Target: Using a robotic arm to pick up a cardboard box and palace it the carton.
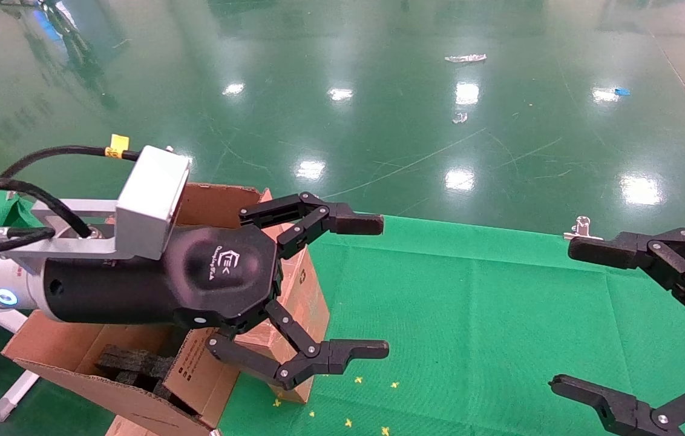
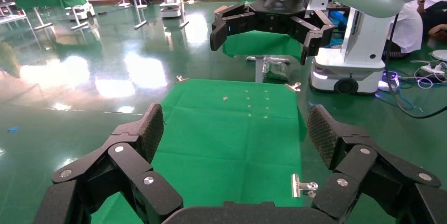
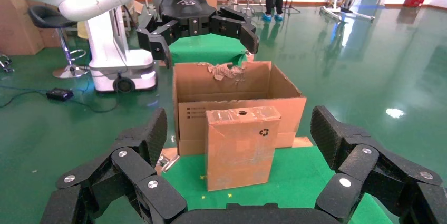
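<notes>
The cardboard box [image 3: 240, 147] is small, brown and taped, with a round hole and a recycling mark. It stands upright on the green cloth against the carton's [image 3: 232, 84] near wall. In the head view the box [image 1: 309, 284] is partly hidden behind my left gripper [image 1: 382, 286]. That gripper, on the white arm, is open and empty and hovers above the box and the carton's [image 1: 215, 200] edge. It also shows in the right wrist view [image 3: 205, 29] and the left wrist view [image 2: 235, 129]. My right gripper [image 1: 563, 315] is open and empty, apart from the box and facing it [image 3: 240, 129].
Black foam inserts [image 1: 131, 363] lie inside the carton. The green cloth [image 1: 469, 303] covers the table. A metal clip [image 1: 581, 227] holds its far edge; another clip [image 2: 303, 186] shows in the left wrist view. Small yellow marks [image 1: 348, 422] dot the cloth. Shiny green floor lies beyond.
</notes>
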Tool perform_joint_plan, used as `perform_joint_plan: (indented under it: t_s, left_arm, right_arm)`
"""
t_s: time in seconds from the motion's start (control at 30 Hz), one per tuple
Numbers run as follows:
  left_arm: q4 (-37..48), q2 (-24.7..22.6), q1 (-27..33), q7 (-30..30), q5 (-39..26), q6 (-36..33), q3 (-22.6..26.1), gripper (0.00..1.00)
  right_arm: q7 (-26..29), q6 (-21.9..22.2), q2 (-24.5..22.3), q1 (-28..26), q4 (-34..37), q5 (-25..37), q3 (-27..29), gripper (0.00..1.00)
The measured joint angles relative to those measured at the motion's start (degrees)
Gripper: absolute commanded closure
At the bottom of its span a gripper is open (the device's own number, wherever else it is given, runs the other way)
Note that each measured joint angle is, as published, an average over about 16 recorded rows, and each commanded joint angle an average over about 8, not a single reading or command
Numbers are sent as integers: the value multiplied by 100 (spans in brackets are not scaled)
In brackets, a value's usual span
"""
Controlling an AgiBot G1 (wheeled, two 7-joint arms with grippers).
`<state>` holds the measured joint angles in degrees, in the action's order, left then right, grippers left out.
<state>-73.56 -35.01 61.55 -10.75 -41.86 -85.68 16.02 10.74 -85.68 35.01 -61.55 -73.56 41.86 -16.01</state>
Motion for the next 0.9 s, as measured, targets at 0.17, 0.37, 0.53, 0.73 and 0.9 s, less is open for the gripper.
perform_joint_plan:
  t_s: [0.17, 0.37, 0.53, 0.73, 0.9]
  left_arm:
    - [0, 0, 0, 0, 0, 0, 0, 0]
    - [2, 6, -1, 2, -7, -4, 2, 0]
    - [15, 39, 2, 15, -91, -39, 36, 0]
    - [107, 85, 66, 58, -429, -164, 200, 0]
    - [215, 92, 309, 55, -1008, -308, 516, 0]
  right_arm:
    - [0, 0, 0, 0, 0, 0, 0, 0]
    - [0, 0, 0, 0, 1, 0, -1, 0]
    - [-1, 0, 0, -1, 2, -1, -2, 0]
    - [-3, -1, 0, -3, 4, -2, -4, 0]
    - [-4, -1, -1, -4, 5, -3, -7, 0]
